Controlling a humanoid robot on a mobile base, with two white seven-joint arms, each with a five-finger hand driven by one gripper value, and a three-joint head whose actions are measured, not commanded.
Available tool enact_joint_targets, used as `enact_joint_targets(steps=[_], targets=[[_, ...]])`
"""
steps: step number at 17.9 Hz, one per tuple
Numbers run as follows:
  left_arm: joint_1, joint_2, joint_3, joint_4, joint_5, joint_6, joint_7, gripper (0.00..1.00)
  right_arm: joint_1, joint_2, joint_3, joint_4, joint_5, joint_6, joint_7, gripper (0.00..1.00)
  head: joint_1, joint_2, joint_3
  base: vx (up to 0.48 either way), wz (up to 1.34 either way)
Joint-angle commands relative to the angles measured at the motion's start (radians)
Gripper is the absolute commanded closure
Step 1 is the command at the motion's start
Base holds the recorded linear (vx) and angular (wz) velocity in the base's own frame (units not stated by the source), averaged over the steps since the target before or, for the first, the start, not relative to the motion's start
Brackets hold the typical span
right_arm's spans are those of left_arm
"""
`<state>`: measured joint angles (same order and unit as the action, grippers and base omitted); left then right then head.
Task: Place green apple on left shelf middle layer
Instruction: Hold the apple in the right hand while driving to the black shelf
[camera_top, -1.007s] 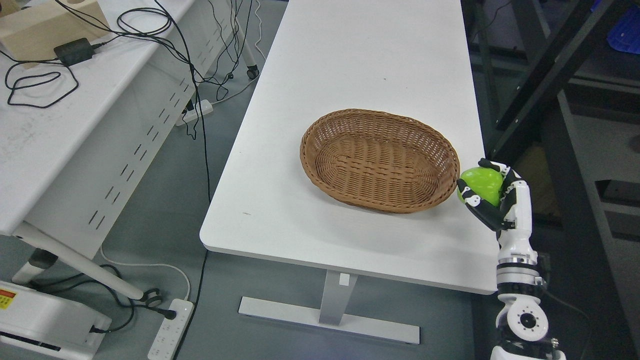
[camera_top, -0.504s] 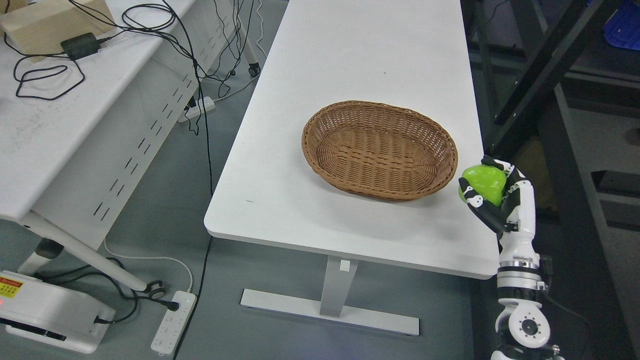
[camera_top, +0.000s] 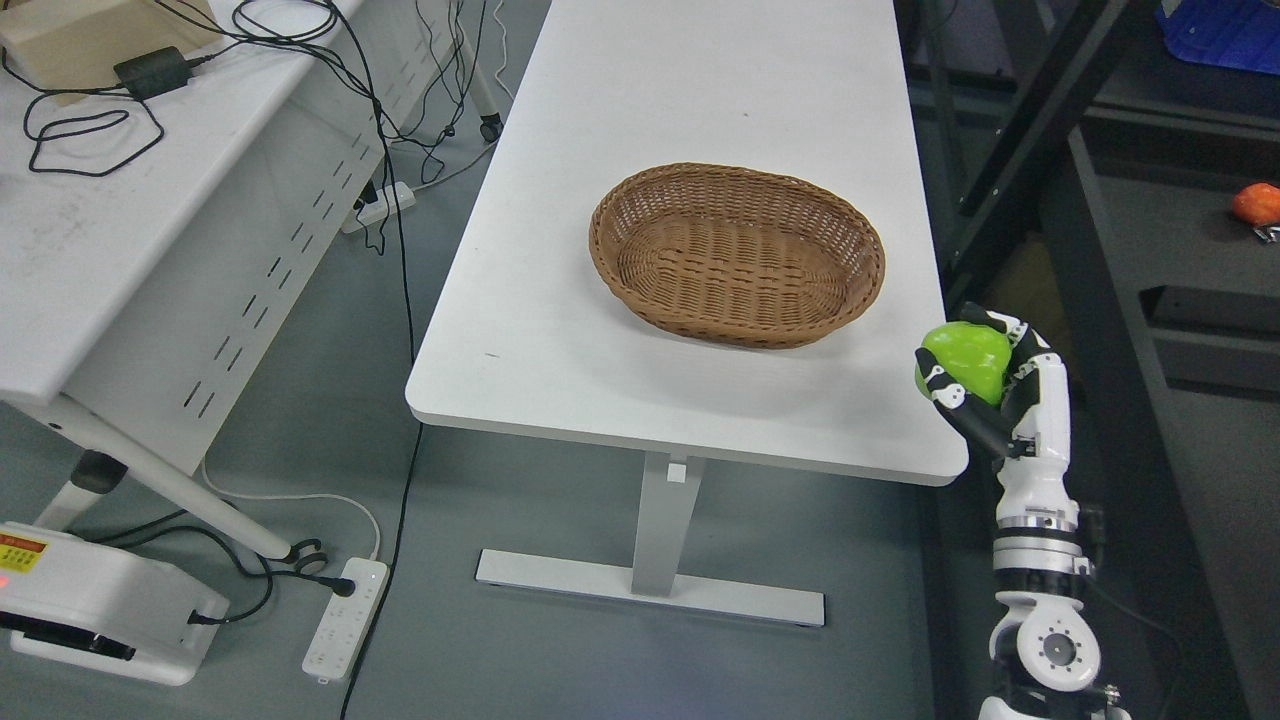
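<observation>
Green apple (camera_top: 966, 358) gripped in right hand (camera_top: 985, 385), black-tipped fingers (camera_top: 940, 385) curled around it from below and behind, held up just off the near right corner of white desk (camera_top: 560, 330), clear of the desktop. Brown wicker basket (camera_top: 737, 255) resting farther in on desk, well apart from apple. Dark shelf frame (camera_top: 1010, 150) standing to the right, with small orange item (camera_top: 1257, 203) on its grey surface
</observation>
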<state>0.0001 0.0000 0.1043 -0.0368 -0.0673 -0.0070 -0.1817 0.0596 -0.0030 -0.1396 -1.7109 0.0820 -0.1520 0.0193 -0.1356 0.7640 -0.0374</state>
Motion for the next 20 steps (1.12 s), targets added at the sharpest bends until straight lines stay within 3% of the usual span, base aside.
enact_joint_targets(steps=[1, 9, 20], targets=[[-0.022, 0.017, 0.0, 0.0, 0.001, -0.001, -0.001, 0.0, -0.015, -0.014, 0.006, -0.01, 0.001, 0.017, 0.001, 1.0, 0.0, 0.0, 0.0, -0.133, -0.29], [-0.022, 0.017, 0.0, 0.0, 0.0, -0.001, -0.001, 0.0, -0.021, -0.014, 0.006, -0.01, 0.001, 0.032, 0.001, 1.0, 0.0, 0.0, 0.0, -0.135, -0.27], [-0.022, 0.017, 0.0, 0.0, 0.0, -0.001, -0.001, 0.0, -0.01, -0.014, 0.008, -0.012, 0.001, 0.023, 0.001, 1.0, 0.0, 0.0, 0.0, -0.173, 0.08]])
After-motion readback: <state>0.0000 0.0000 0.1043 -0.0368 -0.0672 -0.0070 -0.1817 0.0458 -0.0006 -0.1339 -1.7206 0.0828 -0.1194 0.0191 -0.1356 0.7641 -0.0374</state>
